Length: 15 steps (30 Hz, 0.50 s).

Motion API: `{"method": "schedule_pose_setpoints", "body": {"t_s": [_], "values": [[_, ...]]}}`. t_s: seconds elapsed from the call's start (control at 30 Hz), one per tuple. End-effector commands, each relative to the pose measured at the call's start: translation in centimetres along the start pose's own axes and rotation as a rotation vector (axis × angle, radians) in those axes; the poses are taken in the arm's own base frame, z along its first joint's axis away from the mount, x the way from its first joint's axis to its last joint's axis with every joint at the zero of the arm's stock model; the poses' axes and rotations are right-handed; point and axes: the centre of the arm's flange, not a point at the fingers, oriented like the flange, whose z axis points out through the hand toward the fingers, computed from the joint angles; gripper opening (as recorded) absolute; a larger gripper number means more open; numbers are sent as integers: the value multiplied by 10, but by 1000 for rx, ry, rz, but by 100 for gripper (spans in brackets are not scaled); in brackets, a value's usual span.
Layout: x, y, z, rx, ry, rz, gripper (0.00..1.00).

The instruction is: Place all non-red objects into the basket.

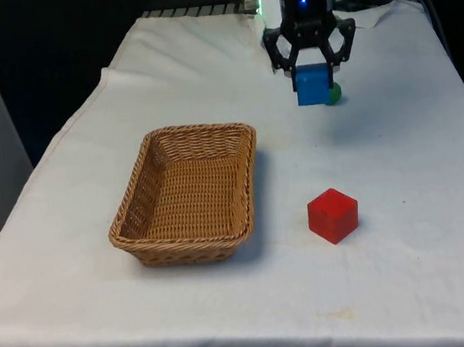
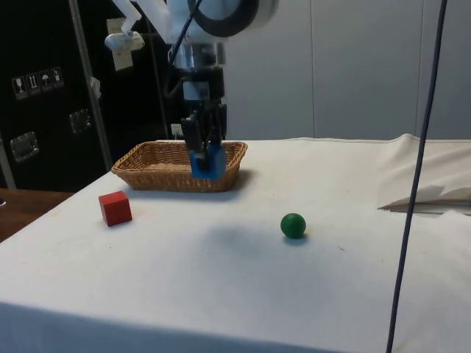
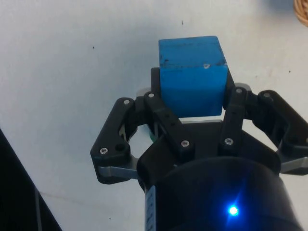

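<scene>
The jaws are clenched on the blue cube (image 1: 313,86), holding it clear of the bench (image 1: 401,170) — the side view shows a gap between the cube (image 2: 207,162) and the cloth, with a faint shadow below. In the wrist view the cube (image 3: 192,74) sits square between the 2 fingers (image 3: 163,115).

The relation that matters: the basket (image 1: 185,194) lies toward the front view's left of the cube and nearer the camera, well apart. Its long axis runs roughly away from that camera, so there is room to drop along its length.

2 other things wait on the bench. The green ball (image 2: 293,225) lies just behind the cube in the front view — it goes in later. The red cube (image 1: 333,215) sits beside the basket on the front view's right and should stay put.

My judgement: the first of 2 transfers is mid-carry, and the basket is bare.
</scene>
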Motion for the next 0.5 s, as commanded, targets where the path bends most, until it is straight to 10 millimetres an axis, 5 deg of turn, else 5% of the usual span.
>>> {"method": "schedule_pose_setpoints", "body": {"t_s": [0.0, 0.47], "values": [[2, 2, -2, -8, -4, 7, 1], [21, 15, -3, -13, 9, 32, 1]]}}
